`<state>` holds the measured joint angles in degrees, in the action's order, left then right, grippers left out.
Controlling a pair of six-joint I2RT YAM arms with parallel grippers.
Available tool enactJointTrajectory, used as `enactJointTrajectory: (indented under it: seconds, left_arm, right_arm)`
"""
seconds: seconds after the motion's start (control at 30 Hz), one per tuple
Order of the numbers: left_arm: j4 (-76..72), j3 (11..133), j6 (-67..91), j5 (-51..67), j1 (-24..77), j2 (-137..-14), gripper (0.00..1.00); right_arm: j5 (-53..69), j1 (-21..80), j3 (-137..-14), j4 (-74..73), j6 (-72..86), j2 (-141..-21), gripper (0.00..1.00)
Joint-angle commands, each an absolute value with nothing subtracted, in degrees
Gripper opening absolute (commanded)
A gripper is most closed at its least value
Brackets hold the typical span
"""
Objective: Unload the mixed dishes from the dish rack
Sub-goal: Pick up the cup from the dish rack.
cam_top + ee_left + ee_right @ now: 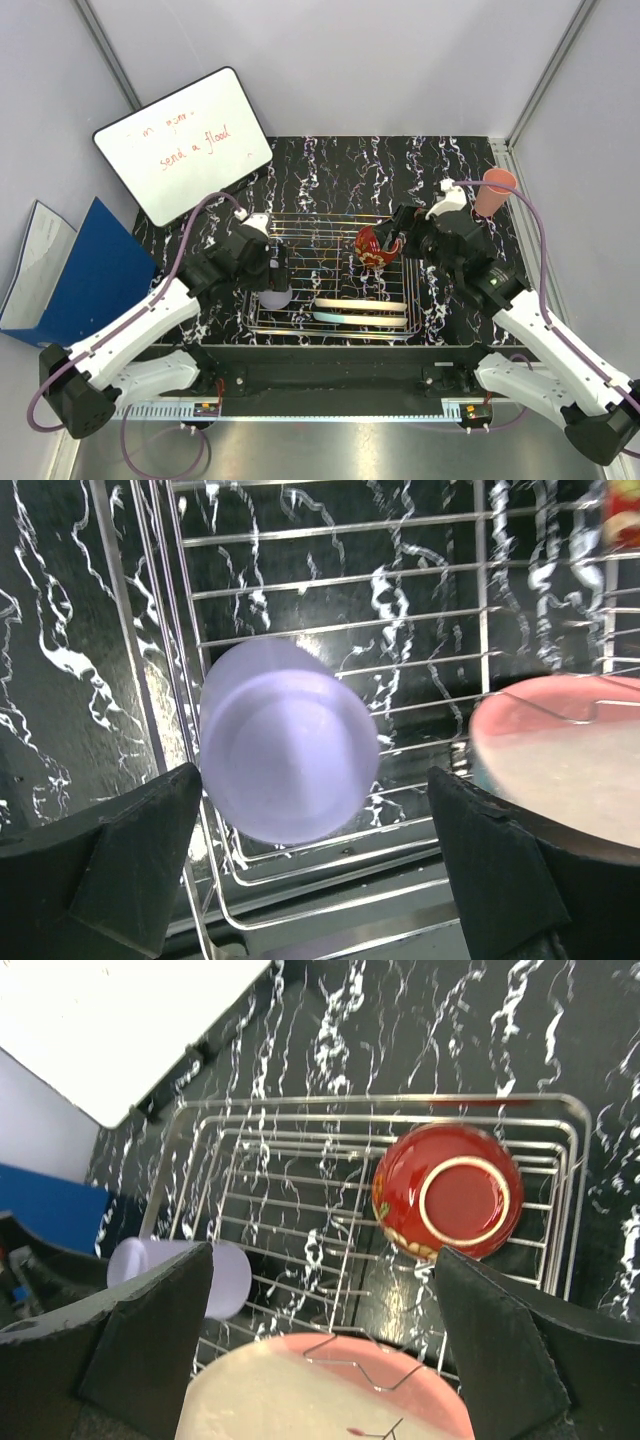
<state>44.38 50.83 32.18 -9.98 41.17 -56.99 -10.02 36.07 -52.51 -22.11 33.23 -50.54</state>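
The dish rack [320, 250] is sitting mid-surface [330, 165]. Inside it, the first cup [275, 296] is sitting at the near left, the bowl [375, 247] is resting toward the right, and the two plates [362, 310] are standing on edge along the near side. The second cup [494, 192] is standing on the surface beyond the rack's far right corner. The whiteboard [185, 140] is leaning at the far left.

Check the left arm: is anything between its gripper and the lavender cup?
Nothing visible. The left gripper is open above the lavender cup, which shows unobstructed between its fingers. The rack has side wires running close by one finger, and the pink plate sits near the other.
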Motion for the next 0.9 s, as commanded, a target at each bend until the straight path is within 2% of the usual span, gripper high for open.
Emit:
enactJointTrajectory:
  seconds: [0.0,0.17,0.2,0.27,0.3,0.37,0.5,0.53,0.7,0.8,0.87]
  left_arm:
    - [40.7,50.0,32.6,-11.6,41.5,-59.1,0.93]
    - [39.4,50.7,32.2,-11.3,41.6,-59.9,0.75]
    - [39.2,50.9,31.8,-11.3,41.6,-60.0,0.62]
    - [39.2,51.2,31.5,-11.0,41.6,-60.4,0.46]
    - [39.2,51.4,31.1,-10.8,41.6,-60.3,0.29]
    - [39.4,52.0,30.8,-10.8,41.6,-58.6,0.16]
    - [39.7,58.4,29.2,-12.9,41.5,-52.8,0.06]
    - [39.6,60.3,28.7,-13.2,41.5,-52.0,0.01]
    - [37.4,71.7,25.8,-10.2,41.4,-51.2,0.0]
    - [29.2,69.6,26.7,-5.7,41.4,-49.0,0.0]
    - [17.8,65.8,28.4,-0.4,40.8,-45.5,0.0]
  right_arm:
    - [-12.2,38.4,-51.6,-19.4,34.4,-49.9,1.0]
    - [-12.6,39.1,-51.0,-18.9,33.0,-49.0,1.0]
    - [-12.6,39.2,-50.8,-19.0,33.0,-48.9,1.0]
    - [-12.7,39.3,-50.5,-19.1,32.6,-48.4,1.0]
    - [-12.7,39.4,-50.5,-19.2,32.7,-48.3,1.0]
    - [-13.3,39.7,-50.7,-19.6,32.3,-47.9,1.0]
    - [-14.6,40.3,-52.6,-20.7,31.2,-47.8,1.0]
    - [-14.6,40.3,-53.3,-20.8,30.8,-48.2,1.0]
    - [-9.9,40.3,-55.9,-17.6,31.1,-48.9,1.0]
    - [-4.5,40.3,-52.7,-9.1,33.0,-45.8,1.0]
    - [-1.6,40.3,-49.0,-1.3,35.4,-42.9,0.99]
